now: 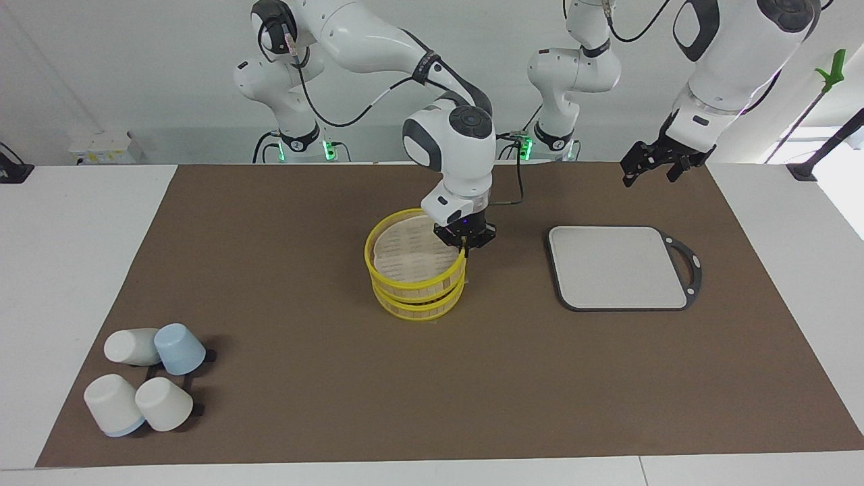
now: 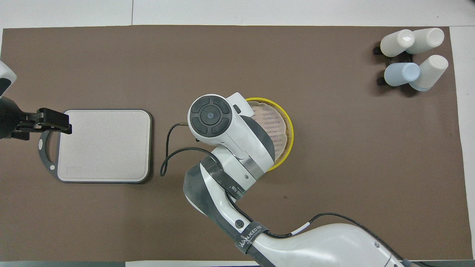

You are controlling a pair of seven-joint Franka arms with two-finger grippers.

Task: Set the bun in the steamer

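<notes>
The steamer is sitting mid-table on the brown mat: a round, shallow bamboo basket, two stacked tiers, each ringed by a bright yellow rim. Its open upper tier is lying on top, tilted, the edge nearer the robots riding higher; its inside is showing a pale paper liner.

The right gripper is closed on the upper tier's rim at the side toward the left arm's end of the table. The black fingers are pinching the yellow rim. In the overhead view the white, rounded wrist housing of the right arm is covering that side of the steamer, so the gripper itself is hidden there.

The bun is not showing in either view.

The left gripper is hovering in the air over the mat's edge by the flat grey board; in the overhead view it is lying over the board's handle end. Its dark fingers are spread apart, holding nothing. This arm is waiting.

The board is a rounded rectangle, matte pale grey with a dark border and a thin black loop handle.

Four cups, smooth and tapered, three white and one pale blue, are clustered on a small black rack at the right arm's end, farther from the robots than the steamer.
</notes>
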